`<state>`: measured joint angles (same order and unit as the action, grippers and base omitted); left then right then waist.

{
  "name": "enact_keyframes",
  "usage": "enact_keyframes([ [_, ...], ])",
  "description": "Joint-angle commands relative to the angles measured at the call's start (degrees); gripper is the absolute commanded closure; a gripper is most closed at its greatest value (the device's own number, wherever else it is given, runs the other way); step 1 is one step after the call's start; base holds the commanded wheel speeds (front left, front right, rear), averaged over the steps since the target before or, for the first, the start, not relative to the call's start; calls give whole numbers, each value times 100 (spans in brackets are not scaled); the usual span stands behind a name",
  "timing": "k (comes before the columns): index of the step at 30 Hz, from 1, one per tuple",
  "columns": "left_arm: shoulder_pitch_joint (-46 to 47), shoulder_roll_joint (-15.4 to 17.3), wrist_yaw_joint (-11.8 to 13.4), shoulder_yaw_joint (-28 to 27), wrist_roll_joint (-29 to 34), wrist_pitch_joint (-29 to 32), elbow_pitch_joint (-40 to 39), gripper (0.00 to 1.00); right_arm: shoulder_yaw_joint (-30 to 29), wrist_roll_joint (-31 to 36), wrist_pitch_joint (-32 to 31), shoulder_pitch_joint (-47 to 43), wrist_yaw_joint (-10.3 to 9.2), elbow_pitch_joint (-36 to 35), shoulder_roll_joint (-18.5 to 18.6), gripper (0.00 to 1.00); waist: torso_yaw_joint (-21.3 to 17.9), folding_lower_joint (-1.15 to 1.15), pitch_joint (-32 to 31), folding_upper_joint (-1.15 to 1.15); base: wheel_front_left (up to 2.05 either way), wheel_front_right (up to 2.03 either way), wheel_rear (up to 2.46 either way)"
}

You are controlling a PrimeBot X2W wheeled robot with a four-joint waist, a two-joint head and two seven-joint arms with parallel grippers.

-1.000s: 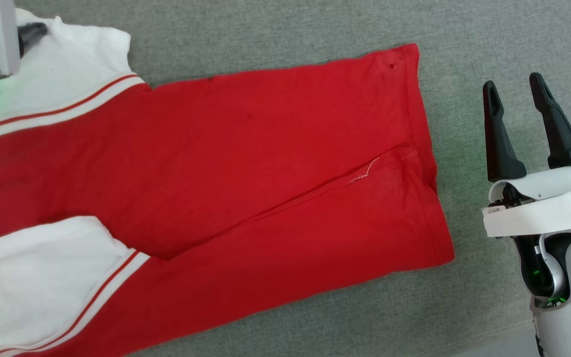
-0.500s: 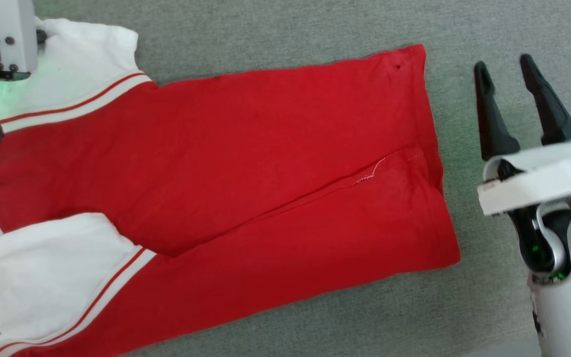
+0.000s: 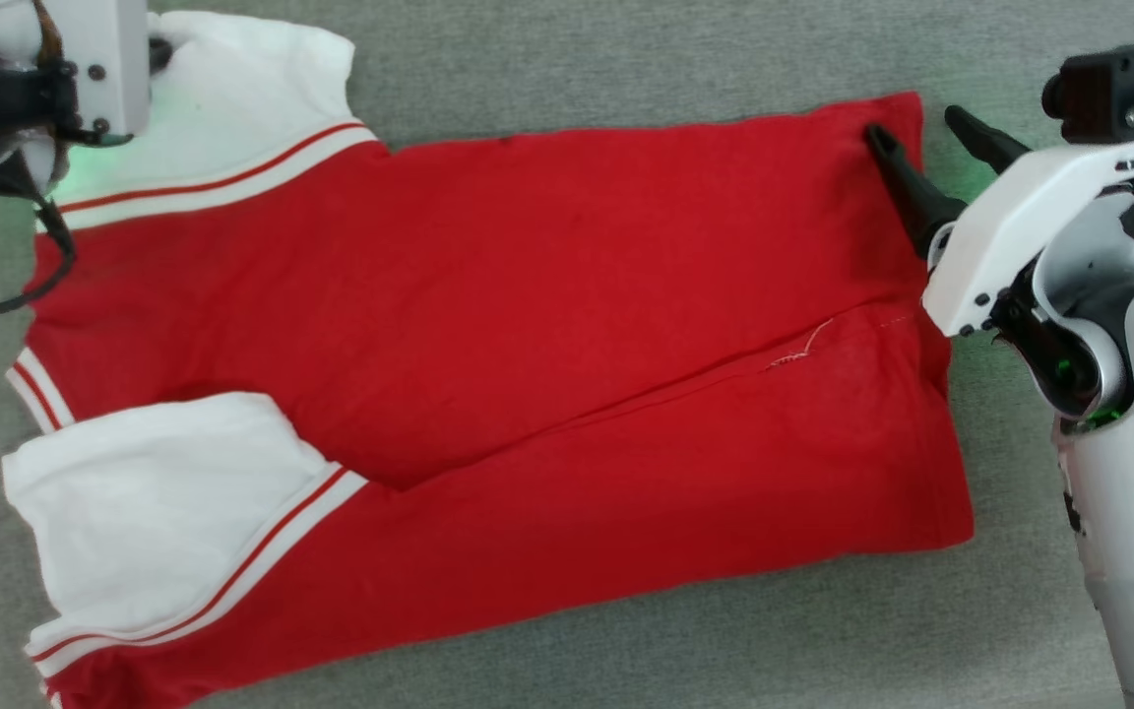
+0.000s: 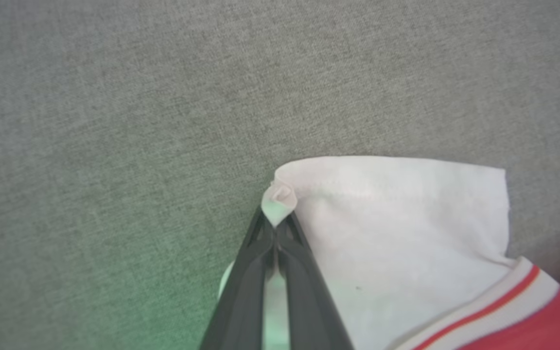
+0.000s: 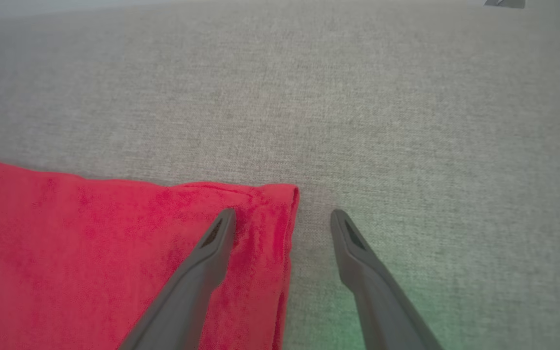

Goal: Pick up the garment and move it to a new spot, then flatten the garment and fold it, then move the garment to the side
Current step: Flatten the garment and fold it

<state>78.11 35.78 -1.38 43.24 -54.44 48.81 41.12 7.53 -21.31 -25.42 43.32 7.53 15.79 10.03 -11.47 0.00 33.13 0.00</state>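
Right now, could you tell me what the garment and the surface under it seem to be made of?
The garment: soft knit cloth, probably cotton jersey, matte, judging by slack creases and a stitched hem. The surface: grey woven fabric, matte, with fine crossing threads visible.

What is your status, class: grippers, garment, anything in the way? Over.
Left gripper jaws shut on the garment's white sleeve corner. Right gripper jaws open, straddling the red hem corner. Garment spread on the grey surface; nothing seen in the way.

A grey woven fabric surface [image 3: 626,59], tinged green in places.
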Motion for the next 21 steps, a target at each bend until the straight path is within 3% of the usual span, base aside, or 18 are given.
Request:
enact_keyframes([
  [1,-157,-21,-15,90,-12,35,112,100,4,-49,-172,130,-9,19,3,0,65,0,6,0,0,0,0],
  [5,-142,-53,-58,88,-29,-26,195,100,105,-125,-837,203,-9,90,38,0,119,0,-10,0,0,0,0],
  [6,-138,-64,-57,87,-35,-38,213,100,89,-145,-992,210,-9,106,36,16,127,0,-15,0,0,0,0],
  [7,-134,-77,-68,88,-34,-56,231,100,124,-129,-1146,221,-9,97,56,73,136,0,-20,0,0,0,0],
  [8,-132,-87,-77,89,-33,-70,248,100,146,-125,-1293,207,-9,95,76,100,143,0,-24,0,0,0,0],
  [21,69,-122,-316,40,13,-565,228,100,-176,-82,-1402,46,-10,-483,346,100,394,0,-435,0,0,0,0],
])
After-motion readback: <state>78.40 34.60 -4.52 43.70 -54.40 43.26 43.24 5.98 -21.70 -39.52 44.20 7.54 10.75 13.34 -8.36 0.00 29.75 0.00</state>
